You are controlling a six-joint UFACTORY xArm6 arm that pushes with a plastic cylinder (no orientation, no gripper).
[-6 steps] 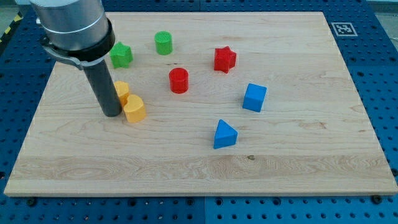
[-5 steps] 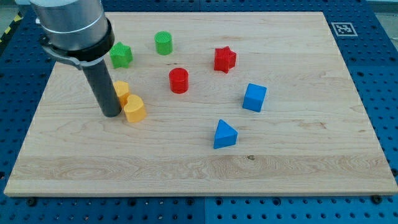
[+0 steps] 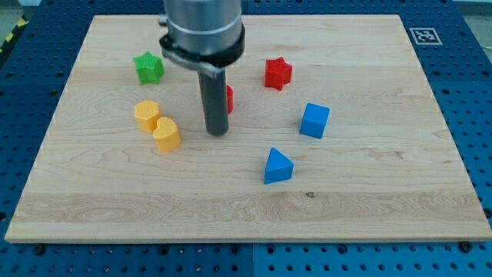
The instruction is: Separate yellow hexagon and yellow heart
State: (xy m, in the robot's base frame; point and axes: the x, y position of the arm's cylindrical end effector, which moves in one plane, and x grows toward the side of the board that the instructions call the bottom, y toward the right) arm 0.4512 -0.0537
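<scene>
The yellow hexagon (image 3: 146, 115) and the yellow heart (image 3: 166, 134) lie on the left half of the wooden board (image 3: 369, 208), touching each other, with the heart below and to the right of the hexagon. My tip (image 3: 217, 131) rests on the board to the right of the yellow heart, with a clear gap between them. The rod stands just in front of the red cylinder (image 3: 229, 98) and hides most of it.
A green star (image 3: 148, 68) lies above the yellow pair. A red star (image 3: 277, 73), a blue cube (image 3: 314, 120) and a blue triangular block (image 3: 277, 166) lie to the right of my tip. The arm's body covers the top centre of the board.
My rod has moved from the left side of the yellow pair to their right side, in front of the red cylinder. The yellow blocks still touch and have hardly shifted. The arm now hides the green cylinder.
</scene>
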